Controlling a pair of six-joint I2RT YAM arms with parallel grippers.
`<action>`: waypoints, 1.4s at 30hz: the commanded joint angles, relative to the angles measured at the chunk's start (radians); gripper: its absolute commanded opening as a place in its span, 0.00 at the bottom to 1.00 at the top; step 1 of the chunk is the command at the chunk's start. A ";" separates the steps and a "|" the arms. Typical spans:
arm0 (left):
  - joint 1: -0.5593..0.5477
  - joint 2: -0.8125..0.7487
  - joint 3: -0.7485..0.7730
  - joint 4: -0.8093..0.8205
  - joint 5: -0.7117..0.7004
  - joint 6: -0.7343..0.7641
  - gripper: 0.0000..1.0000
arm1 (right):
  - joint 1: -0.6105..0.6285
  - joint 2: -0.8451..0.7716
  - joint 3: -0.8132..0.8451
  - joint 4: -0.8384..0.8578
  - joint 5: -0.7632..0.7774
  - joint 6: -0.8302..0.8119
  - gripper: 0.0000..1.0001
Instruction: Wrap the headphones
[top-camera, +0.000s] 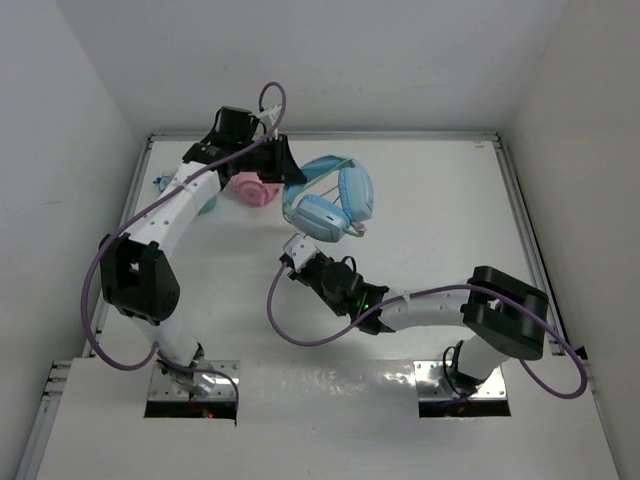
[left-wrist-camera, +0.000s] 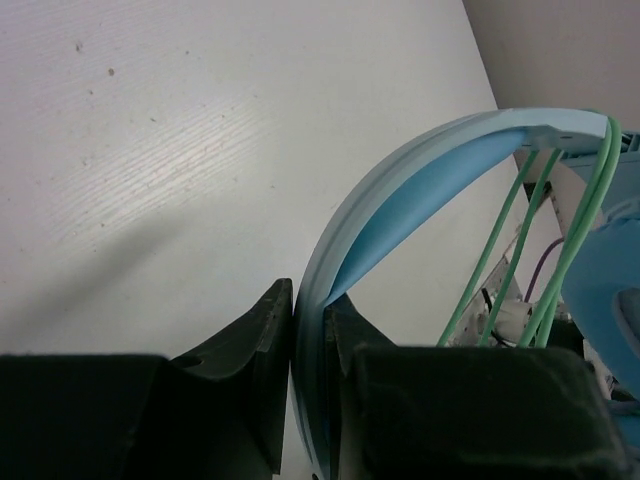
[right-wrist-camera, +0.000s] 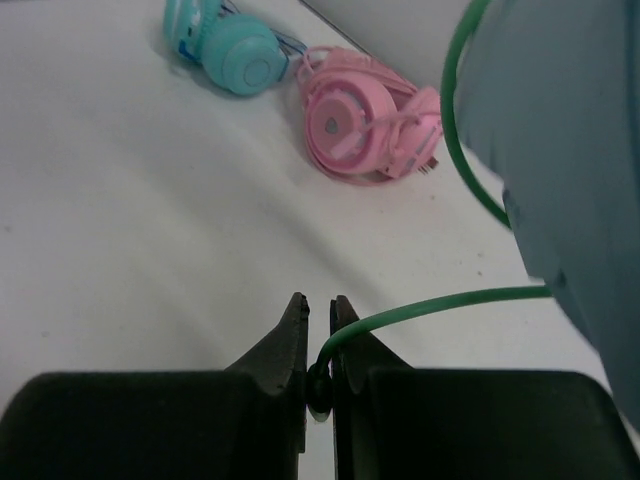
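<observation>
The light-blue headphones (top-camera: 330, 200) are held above the table at the back centre. My left gripper (top-camera: 285, 165) is shut on their wide headband (left-wrist-camera: 400, 190), which rises between the jaws. Turns of the pale-green cable (left-wrist-camera: 520, 240) run across the headband. My right gripper (top-camera: 297, 250) sits just below the near earcup (top-camera: 318, 217) and is shut on the cable's end (right-wrist-camera: 420, 305); the plug sits between the jaws. The cable curves from there up to the earcup (right-wrist-camera: 560, 140).
Pink headphones (top-camera: 253, 189) lie at the back left, beside my left gripper; they also show in the right wrist view (right-wrist-camera: 365, 120). Smaller teal headphones (right-wrist-camera: 232, 50) lie left of them, mostly hidden under my left arm in the top view. Walls surround the white table (top-camera: 430, 230).
</observation>
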 joint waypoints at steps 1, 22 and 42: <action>0.021 -0.002 0.027 0.131 0.008 -0.091 0.00 | 0.024 0.005 -0.034 0.016 0.088 -0.003 0.00; -0.257 0.333 0.264 0.061 -0.491 0.220 0.00 | -0.335 0.048 0.605 -0.984 -0.563 0.350 0.00; -0.376 0.686 0.485 0.051 -0.292 0.084 0.00 | -0.968 0.074 0.634 -1.153 -0.771 0.661 0.00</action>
